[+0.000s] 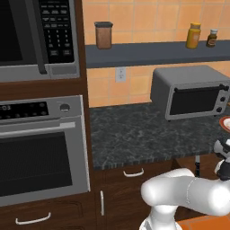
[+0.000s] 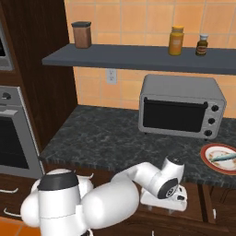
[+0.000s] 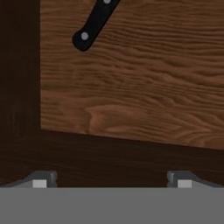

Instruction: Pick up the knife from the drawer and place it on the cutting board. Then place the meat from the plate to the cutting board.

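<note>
We hold the gripper [image 3: 112, 180] wide open and empty above the drawer [image 3: 131, 96], whose floor is smooth wood with a wavy grain and a darker wall around it. The knife [image 3: 92, 27] lies farther in; we see its black riveted handle, slim and rounded. It sits off-centre from the fingers, so a closing there may miss it or push it aside. Farther away, on the speckled dark counter [image 2: 106, 133], the slim pale meat [image 2: 222, 157] rests on the red-rimmed plate [image 2: 207, 159].
</note>
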